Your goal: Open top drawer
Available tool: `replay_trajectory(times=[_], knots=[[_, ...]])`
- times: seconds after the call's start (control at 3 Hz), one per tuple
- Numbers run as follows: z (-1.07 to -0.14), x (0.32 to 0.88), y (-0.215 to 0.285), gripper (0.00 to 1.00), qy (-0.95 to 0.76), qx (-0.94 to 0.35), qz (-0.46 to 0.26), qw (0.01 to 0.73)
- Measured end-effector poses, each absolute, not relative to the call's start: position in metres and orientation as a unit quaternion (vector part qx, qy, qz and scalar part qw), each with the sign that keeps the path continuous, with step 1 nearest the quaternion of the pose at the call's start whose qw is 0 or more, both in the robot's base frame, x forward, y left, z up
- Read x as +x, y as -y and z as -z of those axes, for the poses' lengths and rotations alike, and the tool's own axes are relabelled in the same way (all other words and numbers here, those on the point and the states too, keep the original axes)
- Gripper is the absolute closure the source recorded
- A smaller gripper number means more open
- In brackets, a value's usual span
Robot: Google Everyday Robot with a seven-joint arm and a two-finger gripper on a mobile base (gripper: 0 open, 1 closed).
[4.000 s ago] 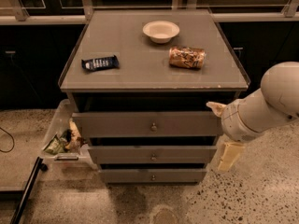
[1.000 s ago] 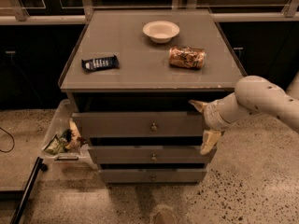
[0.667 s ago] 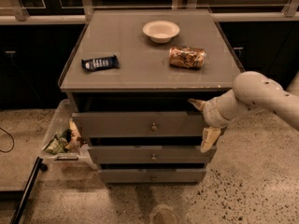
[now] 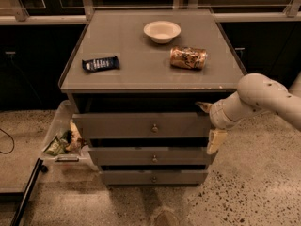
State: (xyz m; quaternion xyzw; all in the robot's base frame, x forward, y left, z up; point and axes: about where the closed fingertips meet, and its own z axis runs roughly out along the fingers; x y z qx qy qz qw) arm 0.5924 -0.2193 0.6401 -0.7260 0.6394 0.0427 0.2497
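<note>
— Where is the top drawer?

— Right under the cabinet top, uppermost of three grey fronts. Its long axis runs left to right and its face points toward the camera, with the small round knob at the middle.

— And the gripper?

— At the right end of that front, well away from the knob. Its jaws are spread wide, one finger at the drawer's upper edge and the other hanging past its lower edge. Whether either one touches the wood is hard to tell in this dim light. The pale arm comes in from the right.

— What else is around?

— On the cabinet top sit a white bowl at the back, a can lying on its side near it, and a dark snack bar to the left. Below are the two narrower drawers. A clear bin with litter sits on the speckled floor, against the cabinet's left side.

— Anything blocking the front?

— Only the gripper itself, at the right end.
</note>
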Motion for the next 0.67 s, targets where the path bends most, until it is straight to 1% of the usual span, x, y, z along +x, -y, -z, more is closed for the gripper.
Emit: replay_trajectory(times=[0.67], knots=[[-0.6273, 0.5944, 0.2128, 0.00, -0.634, -0.732, -0.050, 0.245]])
